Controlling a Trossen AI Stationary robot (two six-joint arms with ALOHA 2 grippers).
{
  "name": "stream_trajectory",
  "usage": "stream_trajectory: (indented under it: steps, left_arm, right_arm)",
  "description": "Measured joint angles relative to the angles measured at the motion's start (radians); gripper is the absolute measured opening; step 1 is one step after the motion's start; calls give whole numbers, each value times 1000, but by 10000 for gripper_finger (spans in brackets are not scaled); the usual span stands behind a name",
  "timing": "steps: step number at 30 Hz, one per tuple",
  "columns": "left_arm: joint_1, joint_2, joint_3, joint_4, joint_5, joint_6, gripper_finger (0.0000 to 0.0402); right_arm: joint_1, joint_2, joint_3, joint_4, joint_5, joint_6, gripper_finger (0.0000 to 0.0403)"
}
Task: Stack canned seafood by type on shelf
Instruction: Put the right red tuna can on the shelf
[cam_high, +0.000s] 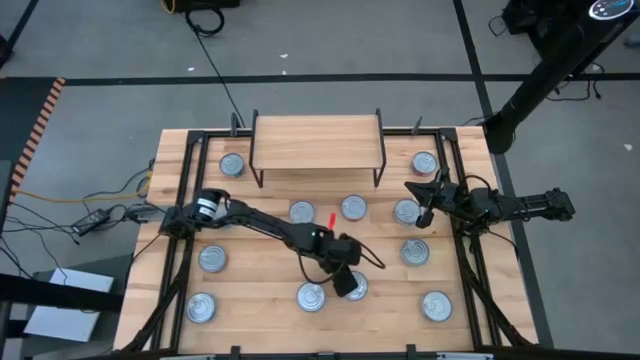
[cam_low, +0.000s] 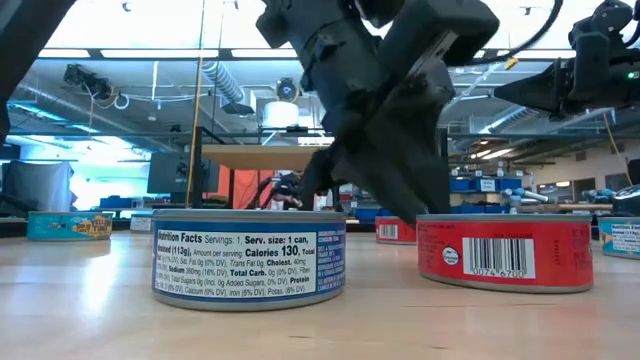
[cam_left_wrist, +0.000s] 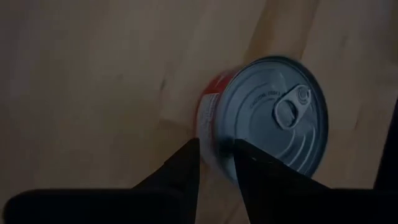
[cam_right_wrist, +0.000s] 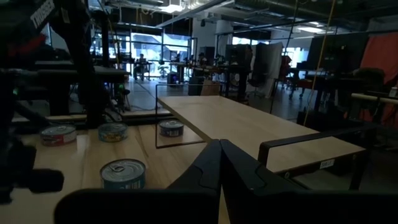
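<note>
Two black jointed arms (cam_high: 270, 225) trailing thin cables.

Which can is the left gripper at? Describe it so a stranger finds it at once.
From the shelf at the table's far edge, cross to the row of four cans along the opposite edge. The can is third from the left, under the left gripper. Its side label is red; the neighbouring can on its left is dark blue.
</note>
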Motion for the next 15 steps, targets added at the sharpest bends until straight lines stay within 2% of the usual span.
stream_trajectory:
  steps: [7,15]
  left_arm:
    - [1,12,3,1,29,-13,98]
    - [18,15,1,23,123,-25,28]
  right_arm:
    - [0,1,0,6,0,0,19]
    - [0,2,0,5,0,0,19]
